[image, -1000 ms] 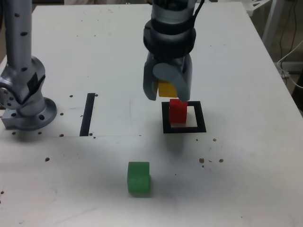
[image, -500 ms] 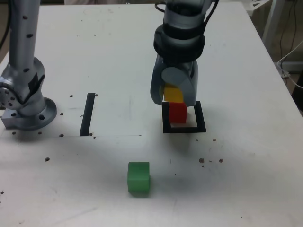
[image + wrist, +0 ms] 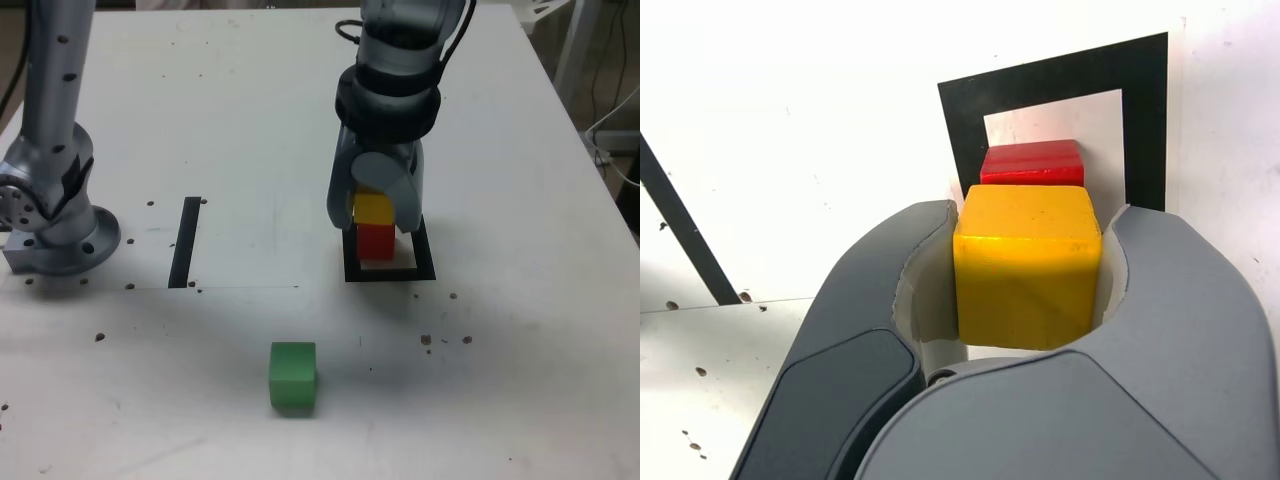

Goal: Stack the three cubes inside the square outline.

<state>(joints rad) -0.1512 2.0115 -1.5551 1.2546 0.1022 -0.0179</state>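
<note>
Over the last second the pincer (image 3: 377, 205) has come down and shifted toward the exterior view's right, carrying the yellow cube (image 3: 373, 208) from above and beside the red cube (image 3: 376, 240) to directly over it. Yellow is now held just above red, edges roughly aligned. The pincer is clamped on the yellow cube, both jaws pressed to its sides in the wrist view. Red sits inside the square outline (image 3: 349, 262), toward its left edge. The green cube (image 3: 292, 374) lies alone on the desk (image 3: 200, 110), well apart, nearer the camera. Judgement: second tier nearly placed; lower and release next, then green.
</note>
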